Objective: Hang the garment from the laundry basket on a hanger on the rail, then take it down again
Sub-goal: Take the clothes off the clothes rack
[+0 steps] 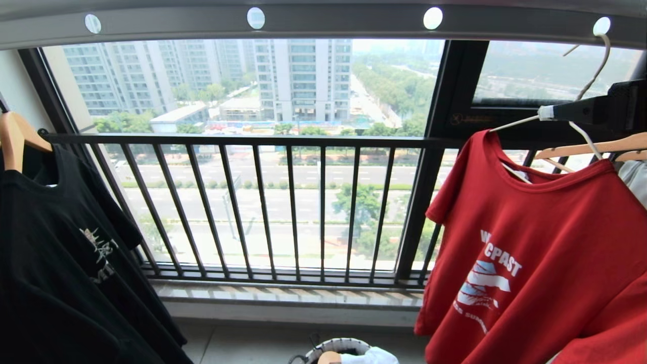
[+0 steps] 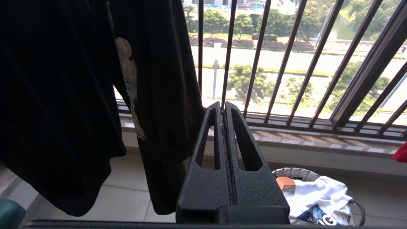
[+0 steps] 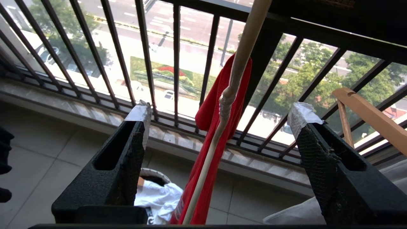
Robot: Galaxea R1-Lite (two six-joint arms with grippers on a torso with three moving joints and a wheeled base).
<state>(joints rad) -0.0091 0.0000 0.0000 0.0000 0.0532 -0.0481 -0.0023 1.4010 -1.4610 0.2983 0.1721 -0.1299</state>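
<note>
While the red T-shirt [image 1: 536,263] hangs on the thin white hanger [image 1: 589,83] at about 3 o'clock in our head view, its hook sits in a hole of the grey rail [image 1: 323,23] at 2 o'clock. Our right end effector [image 3: 219,109] is wide open around the hanger's neck. Our left end effector [image 2: 224,108] is shut on nothing. At 6 o'clock, the laundry basket [image 1: 336,349] holds a white garment [image 1: 371,356].

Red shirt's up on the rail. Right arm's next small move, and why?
Probably close the right end effector on the hanger: its jaws stand open with the twisted neck between them, the red shirt hangs from the rail, and take-down comes next.
</note>
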